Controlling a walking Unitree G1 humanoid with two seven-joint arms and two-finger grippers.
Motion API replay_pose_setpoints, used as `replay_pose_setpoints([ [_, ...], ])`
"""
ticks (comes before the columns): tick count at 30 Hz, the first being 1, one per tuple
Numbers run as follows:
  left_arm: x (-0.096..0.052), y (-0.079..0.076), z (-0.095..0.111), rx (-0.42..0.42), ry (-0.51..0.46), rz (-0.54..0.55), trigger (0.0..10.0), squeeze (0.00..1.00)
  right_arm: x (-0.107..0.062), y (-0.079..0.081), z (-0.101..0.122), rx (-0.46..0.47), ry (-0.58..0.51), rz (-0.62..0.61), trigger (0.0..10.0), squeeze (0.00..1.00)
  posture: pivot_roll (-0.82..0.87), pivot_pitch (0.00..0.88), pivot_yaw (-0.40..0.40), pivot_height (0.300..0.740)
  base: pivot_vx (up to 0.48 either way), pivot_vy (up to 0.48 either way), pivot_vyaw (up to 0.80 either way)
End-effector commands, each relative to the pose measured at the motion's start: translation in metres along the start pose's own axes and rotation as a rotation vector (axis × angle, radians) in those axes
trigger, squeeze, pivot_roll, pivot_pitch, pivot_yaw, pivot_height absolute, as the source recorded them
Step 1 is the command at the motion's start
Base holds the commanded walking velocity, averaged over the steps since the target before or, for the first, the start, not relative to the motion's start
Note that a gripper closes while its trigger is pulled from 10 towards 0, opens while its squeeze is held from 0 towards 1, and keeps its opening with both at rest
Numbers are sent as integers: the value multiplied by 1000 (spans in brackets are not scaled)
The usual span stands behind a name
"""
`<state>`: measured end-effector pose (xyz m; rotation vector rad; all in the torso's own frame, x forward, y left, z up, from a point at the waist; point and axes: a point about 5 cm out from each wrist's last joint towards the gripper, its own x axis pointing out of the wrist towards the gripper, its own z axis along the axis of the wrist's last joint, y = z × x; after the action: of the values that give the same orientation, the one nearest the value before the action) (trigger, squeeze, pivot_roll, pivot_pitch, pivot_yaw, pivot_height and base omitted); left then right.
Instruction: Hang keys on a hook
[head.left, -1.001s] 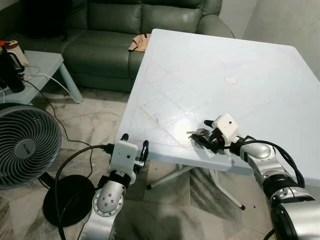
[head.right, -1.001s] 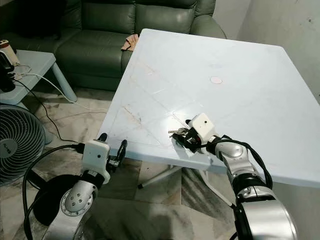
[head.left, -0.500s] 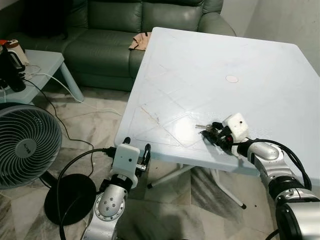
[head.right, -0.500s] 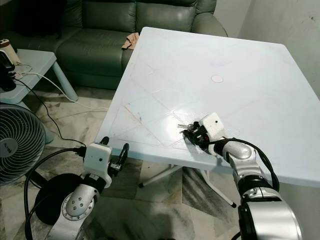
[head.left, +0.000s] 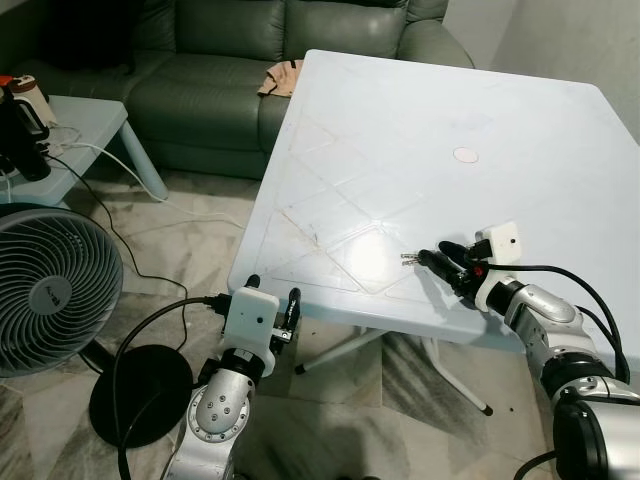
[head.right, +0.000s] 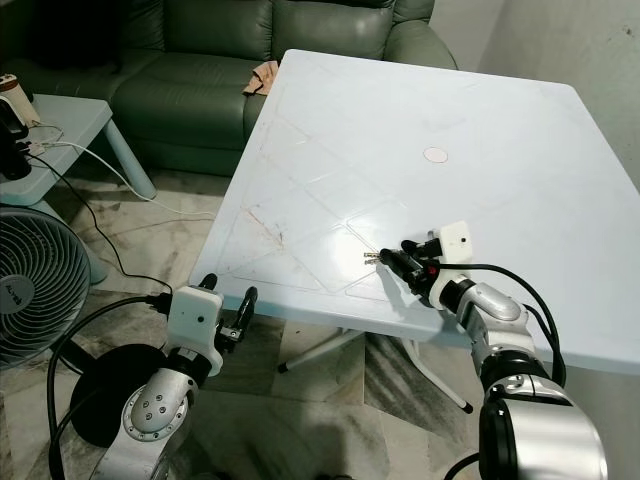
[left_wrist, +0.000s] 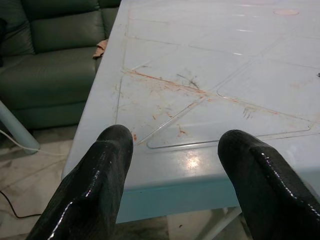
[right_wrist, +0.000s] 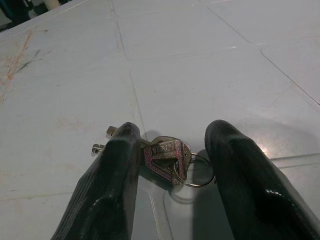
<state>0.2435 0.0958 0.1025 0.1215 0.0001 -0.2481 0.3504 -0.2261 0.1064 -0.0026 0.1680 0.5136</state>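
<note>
Right wrist view: your right gripper (right_wrist: 172, 150) rests on the pale worktop (head.left: 400, 130), jaws spread either side of the keys (right_wrist: 167, 156), which lie flat between them, ungrasped. Your left gripper (left_wrist: 175, 150) hovers beside the worktop's near edge, jaws released.

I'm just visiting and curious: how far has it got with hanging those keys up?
Barely started. The keys lie flat on the white table, not lifted. In hand: the right claw sits open around them, one finger on each side, ready to pinch. The left claw waits open by the table's edge. Left: gripping, lifting and carrying them to a hook.
</note>
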Motion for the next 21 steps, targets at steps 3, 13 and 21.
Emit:
replay_pose_setpoints([
  [3, -2, 1, 2, 4, -1, 5, 10000, 0, -3, -5, 3, -58, 17, -23, 10000, 0, -17, 149, -35, 740, 0, 0, 0],
  [13, -2, 2, 2, -8, 2, 18, 10000, 0, -19, -17, -4, -139, 80, -44, 10000, 0, -17, 154, -39, 740, 0, 0, 0],
  [21, -2, 0, 2, -5, 5, 7, 10000, 0, -26, -25, 1, -4, 32, -38, 10000, 0, -28, 161, -30, 740, 0, 0, 0],
])
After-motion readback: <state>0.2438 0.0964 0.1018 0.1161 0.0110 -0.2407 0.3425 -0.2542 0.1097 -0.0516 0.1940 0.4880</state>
